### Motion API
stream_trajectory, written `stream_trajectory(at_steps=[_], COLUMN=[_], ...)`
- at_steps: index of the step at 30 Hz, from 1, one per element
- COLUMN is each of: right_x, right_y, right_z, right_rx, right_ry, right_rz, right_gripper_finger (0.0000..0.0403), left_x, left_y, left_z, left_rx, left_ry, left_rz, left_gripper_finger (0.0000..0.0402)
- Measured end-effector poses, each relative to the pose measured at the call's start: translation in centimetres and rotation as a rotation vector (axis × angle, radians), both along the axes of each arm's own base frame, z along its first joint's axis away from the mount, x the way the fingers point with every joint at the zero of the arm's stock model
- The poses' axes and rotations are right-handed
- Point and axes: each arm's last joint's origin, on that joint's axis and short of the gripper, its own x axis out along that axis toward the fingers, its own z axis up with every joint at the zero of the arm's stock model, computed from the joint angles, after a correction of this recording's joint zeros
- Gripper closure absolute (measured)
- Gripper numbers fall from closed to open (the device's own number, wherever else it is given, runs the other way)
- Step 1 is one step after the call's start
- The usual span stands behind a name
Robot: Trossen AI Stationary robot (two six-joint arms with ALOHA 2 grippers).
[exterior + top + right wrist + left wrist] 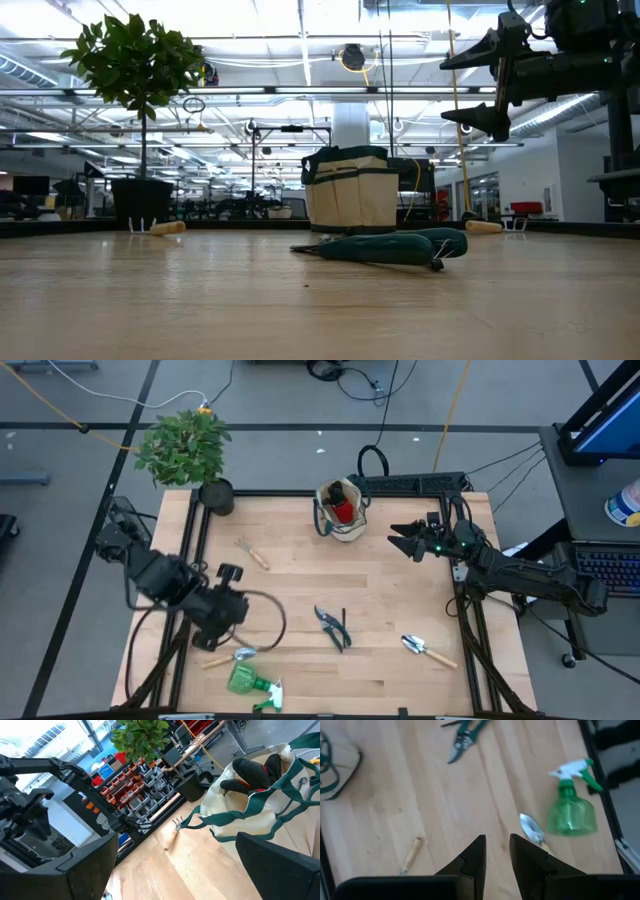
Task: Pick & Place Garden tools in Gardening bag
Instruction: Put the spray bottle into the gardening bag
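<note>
Left gripper [497,851]: nearly pressed together, empty, lower centre above silver-bladed wooden-handled trowel [532,828] | Right gripper [409,541]: spread wide, right of beige green-trimmed fabric bag [341,510], upper centre | Risk: narrow jaws may straddle nothing and nudge trowel toward green plastic spray bottle [571,812].

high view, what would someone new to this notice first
The beige gardening bag stands at the table's far edge with red-black gloves already inside, and the open right gripper hovers beside it. Dark pruning shears lie mid-table. At the near left, the left gripper, nearly shut and empty, hangs over a metal trowel and a green spray bottle lying on its side.
</note>
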Motion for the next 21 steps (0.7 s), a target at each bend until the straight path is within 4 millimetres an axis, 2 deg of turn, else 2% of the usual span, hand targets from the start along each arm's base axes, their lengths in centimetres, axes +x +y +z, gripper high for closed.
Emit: stream_trajectory(at_steps=[11,16,21], right_x=[0.0,0.0,0.0], right_y=[0.0,0.0,0.0], right_z=[0.0,0.0,0.0], right_rx=[0.0,0.0,0.0], right_ry=[0.0,0.0,0.0], right_rz=[0.0,0.0,0.0], right_gripper_finger=[0.0009,0.0009,0.0009], left_x=[-2.3,-2.9,-3.2], left_y=[-3.5,-4.2,-4.5], left_z=[-2.4,-3.5,-3.8], left_rx=[0.024,0.049,0.034], left_ry=[0.081,0.114,0.134], left_rz=[-0.065,-0.077,-0.053], left_gripper_finger=[0.0309,0.0309,0.0309])
